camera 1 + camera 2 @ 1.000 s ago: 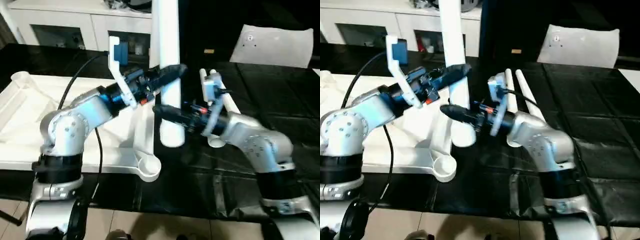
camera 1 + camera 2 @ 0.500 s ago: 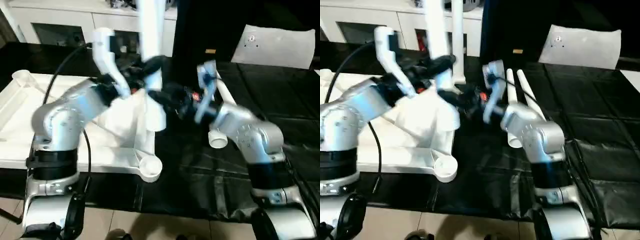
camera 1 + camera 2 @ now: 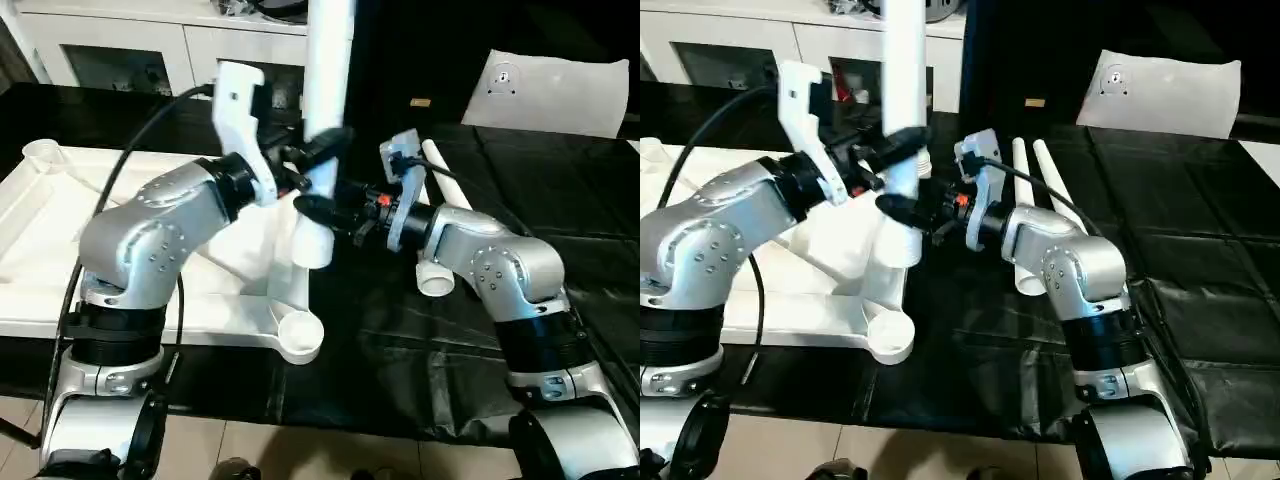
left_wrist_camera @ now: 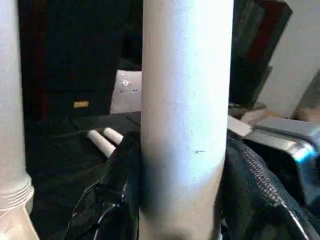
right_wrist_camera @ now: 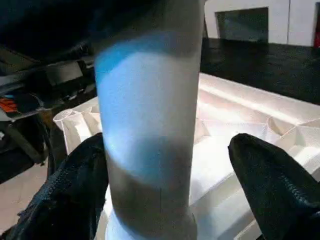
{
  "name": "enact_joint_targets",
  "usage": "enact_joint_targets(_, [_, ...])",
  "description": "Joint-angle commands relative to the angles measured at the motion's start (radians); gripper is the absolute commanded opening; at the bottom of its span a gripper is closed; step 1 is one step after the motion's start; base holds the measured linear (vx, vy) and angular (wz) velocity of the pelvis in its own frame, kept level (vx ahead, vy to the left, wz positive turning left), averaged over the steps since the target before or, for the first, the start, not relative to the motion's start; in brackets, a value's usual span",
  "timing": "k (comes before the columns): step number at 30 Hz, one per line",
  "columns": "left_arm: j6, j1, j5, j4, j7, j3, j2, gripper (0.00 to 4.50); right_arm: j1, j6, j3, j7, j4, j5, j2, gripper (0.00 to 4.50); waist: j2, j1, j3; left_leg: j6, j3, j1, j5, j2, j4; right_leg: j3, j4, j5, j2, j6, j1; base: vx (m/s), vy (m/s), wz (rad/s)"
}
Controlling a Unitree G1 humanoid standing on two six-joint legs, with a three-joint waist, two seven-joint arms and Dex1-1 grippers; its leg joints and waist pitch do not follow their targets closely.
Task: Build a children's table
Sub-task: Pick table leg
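The children's table top [image 3: 40, 230] lies upside down on the left, with a round corner socket [image 3: 299, 335] at its near right. My left gripper [image 3: 325, 148] is shut on an upright white leg [image 3: 328, 70]; its fingers [image 4: 120, 200] press the leg's sides. The leg's lower end [image 3: 312, 248] is by the top's right rim. My right gripper [image 3: 315, 210] reaches in lower on the same leg, open, with its fingers [image 5: 270, 185] standing off the leg. A second upright leg [image 4: 11, 100] stands close behind. Two loose legs [image 3: 440, 185] lie on the black cover.
A white cabinet [image 3: 150, 50] with dark openings runs along the back. A white flat panel stands at the far right. Black cover [image 3: 500, 330] spreads under the right arm. A black cable [image 3: 130, 150] loops over my left forearm.
My right gripper's fingers have spread apart off the leg. The left gripper has carried the leg a little to the left, toward the table top's rim.
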State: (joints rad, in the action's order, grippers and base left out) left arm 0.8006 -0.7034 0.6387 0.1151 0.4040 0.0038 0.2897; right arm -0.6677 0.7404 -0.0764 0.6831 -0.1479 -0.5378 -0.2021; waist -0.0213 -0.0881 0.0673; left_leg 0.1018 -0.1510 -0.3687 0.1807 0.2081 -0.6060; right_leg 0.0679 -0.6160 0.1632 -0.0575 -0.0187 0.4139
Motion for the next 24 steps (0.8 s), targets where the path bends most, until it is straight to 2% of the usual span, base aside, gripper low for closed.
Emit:
enact_joint_targets(1, [-0.016, -0.006, -0.002, 0.039, 0.031, -0.019, 0.003, 1.85, -0.010, 0.015, -0.005, 0.014, -0.014, 0.013, -0.020, 3.89, -0.005, 0.003, -0.081, 0.022, -0.014, 0.002, 0.115, 0.006, 0.064, -0.043, 0.067, 0.241, -0.059, -0.124, -0.066, 0.000, 0.000, 0.00])
enact_joint_targets(10, [-0.041, -0.008, -0.025, 0.037, 0.076, -0.050, 0.008, 1.85, -0.007, 0.021, -0.020, 0.055, -0.018, 0.006, -0.027, 3.19, -0.002, 0.003, -0.080, 0.021, -0.014, 0.004, 0.126, 0.006, 0.064, -0.043, 0.069, 0.257, -0.059, -0.126, -0.064, 0.000, 0.000, 0.00])
enact_joint_targets(11, [-0.043, -0.011, -0.033, 0.039, 0.091, -0.061, 0.014, 1.85, -0.003, 0.021, -0.026, 0.067, -0.014, 0.005, -0.028, 3.10, 0.004, 0.002, -0.080, 0.023, -0.013, 0.004, 0.127, 0.007, 0.064, -0.043, 0.068, 0.258, -0.059, -0.126, -0.064, 0.000, 0.000, 0.00])
enact_joint_targets(13, [-0.044, -0.012, -0.037, 0.043, 0.100, -0.068, 0.019, 1.85, -0.003, 0.023, -0.029, 0.071, -0.014, 0.004, -0.029, 3.00, 0.001, 0.003, -0.081, 0.024, -0.012, 0.004, 0.123, 0.007, 0.064, -0.042, 0.067, 0.248, -0.059, -0.126, -0.065, 0.000, 0.000, 0.00])
enact_joint_targets(24, [-0.065, -0.011, -0.066, 0.053, 0.162, -0.108, 0.049, 1.85, 0.004, 0.038, -0.036, 0.094, 0.001, 0.006, -0.035, 2.05, 0.004, 0.004, -0.081, 0.027, -0.012, 0.004, 0.128, 0.007, 0.064, -0.043, 0.066, 0.239, -0.059, -0.138, -0.065, 0.000, 0.000, 0.00])
